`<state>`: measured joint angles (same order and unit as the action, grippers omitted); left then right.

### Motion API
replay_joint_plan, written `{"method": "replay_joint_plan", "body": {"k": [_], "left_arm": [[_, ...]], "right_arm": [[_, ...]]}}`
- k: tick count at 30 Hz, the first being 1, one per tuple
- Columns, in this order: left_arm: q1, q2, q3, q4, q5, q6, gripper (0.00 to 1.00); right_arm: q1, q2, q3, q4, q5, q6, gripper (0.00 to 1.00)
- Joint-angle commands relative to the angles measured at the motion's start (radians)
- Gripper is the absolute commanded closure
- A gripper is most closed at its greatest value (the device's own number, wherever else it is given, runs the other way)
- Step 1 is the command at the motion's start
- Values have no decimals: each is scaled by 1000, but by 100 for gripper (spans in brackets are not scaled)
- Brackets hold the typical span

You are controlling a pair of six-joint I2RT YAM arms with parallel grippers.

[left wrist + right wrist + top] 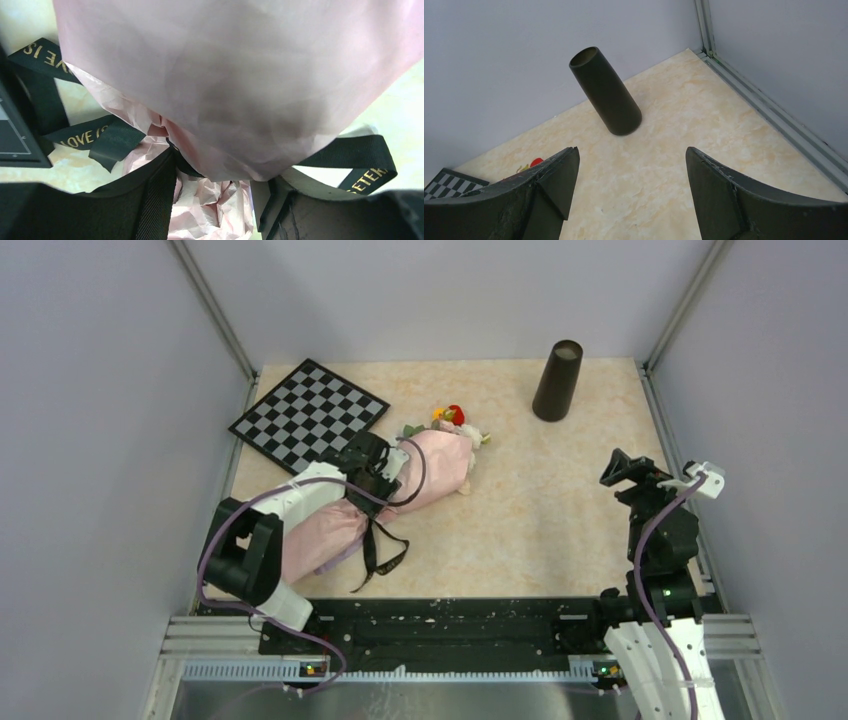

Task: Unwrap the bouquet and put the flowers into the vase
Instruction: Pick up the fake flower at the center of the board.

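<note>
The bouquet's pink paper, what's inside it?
Of the flowers, only red, yellow and pale blooms and green leaves show, at the open far end of the bouquet. The stems are hidden under the pink paper.
</note>
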<state>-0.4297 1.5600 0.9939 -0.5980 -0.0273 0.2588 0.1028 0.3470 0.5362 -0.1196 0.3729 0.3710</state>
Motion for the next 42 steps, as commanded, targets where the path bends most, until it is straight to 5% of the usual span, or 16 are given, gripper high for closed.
{"method": "replay_joint_plan", "body": {"k": [1, 9, 16, 29, 42], "left_arm": [[-20, -43, 20, -13, 100, -45, 41], [-22, -19, 4, -6, -117, -20, 21], [-61, 54, 17, 3, -204, -19, 18], [-69, -6, -4, 13, -136, -24, 50], [-68, -92, -31, 33, -61, -59, 68]], "right_arm": [[4, -5, 4, 34, 8, 5, 20], [3, -6, 8, 31, 8, 6, 20], [4, -6, 5, 30, 8, 5, 20], [4, -4, 1, 33, 8, 6, 20], [3, -5, 5, 27, 5, 6, 20]]}}
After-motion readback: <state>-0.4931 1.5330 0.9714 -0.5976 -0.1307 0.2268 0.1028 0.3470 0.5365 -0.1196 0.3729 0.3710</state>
